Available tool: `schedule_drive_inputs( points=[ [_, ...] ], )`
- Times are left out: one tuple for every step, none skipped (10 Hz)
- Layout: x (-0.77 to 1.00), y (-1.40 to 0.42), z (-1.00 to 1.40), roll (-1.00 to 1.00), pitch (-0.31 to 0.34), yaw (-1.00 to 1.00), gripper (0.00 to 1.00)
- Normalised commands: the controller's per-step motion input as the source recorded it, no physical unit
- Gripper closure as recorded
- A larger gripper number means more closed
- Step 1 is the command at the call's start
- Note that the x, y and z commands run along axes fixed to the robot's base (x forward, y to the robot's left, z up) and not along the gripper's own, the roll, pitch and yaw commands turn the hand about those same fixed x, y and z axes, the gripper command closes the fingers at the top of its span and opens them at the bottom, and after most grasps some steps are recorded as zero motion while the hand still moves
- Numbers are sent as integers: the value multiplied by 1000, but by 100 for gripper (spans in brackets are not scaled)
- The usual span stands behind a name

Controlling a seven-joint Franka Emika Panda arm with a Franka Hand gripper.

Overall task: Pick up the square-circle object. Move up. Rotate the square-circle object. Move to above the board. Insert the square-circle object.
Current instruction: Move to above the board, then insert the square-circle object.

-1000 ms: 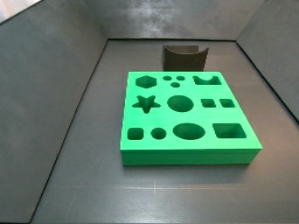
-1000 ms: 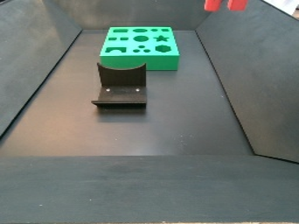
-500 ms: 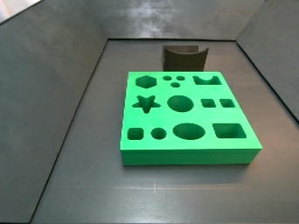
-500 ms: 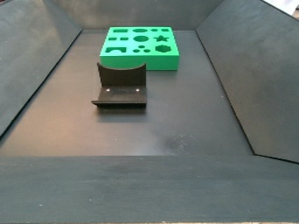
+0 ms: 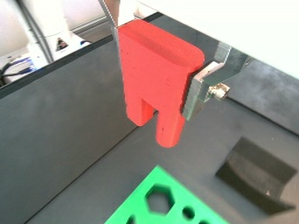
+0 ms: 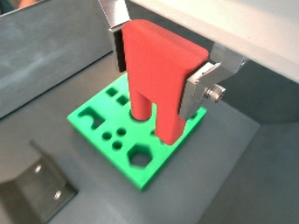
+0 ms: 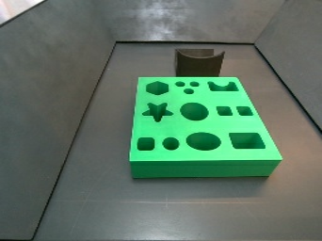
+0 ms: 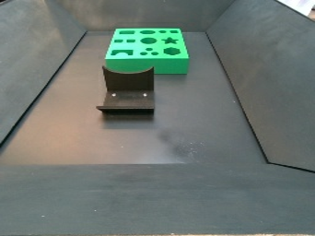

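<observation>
The gripper (image 6: 158,74) hangs high above the floor, out of both side views, its jaws clamped on the red piece (image 6: 158,79) at the solid top so the two legs point down, ready for insertion. In a wrist view the legs hover over the board (image 6: 117,140), which sits at about 7 o'clock of the piece. I judge the arm is travelling toward a spot above the board. The board's holes (image 7: 195,111) are all empty. The fixture (image 8: 128,88) holds nothing.
</observation>
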Motion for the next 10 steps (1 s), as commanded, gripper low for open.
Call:
schedule_drive_inputs(
  points=[
    [337, -1000, 119, 6, 127, 11, 100],
    [353, -1000, 124, 6, 132, 14, 100],
    [302, -766, 107, 12, 131, 14, 100],
    [224, -512, 74, 25, 129, 11, 100],
    [155, -287, 49, 39, 123, 9, 100],
    [0, 0, -34, -1, 0, 0, 100],
    [0, -103, -597, 144, -194, 0, 100],
    [0, -143, -700, 167, -213, 29, 100],
    [109, -166, -760, 157, -171, 63, 100],
    [194, -217, -811, 143, -151, 63, 100]
  ],
)
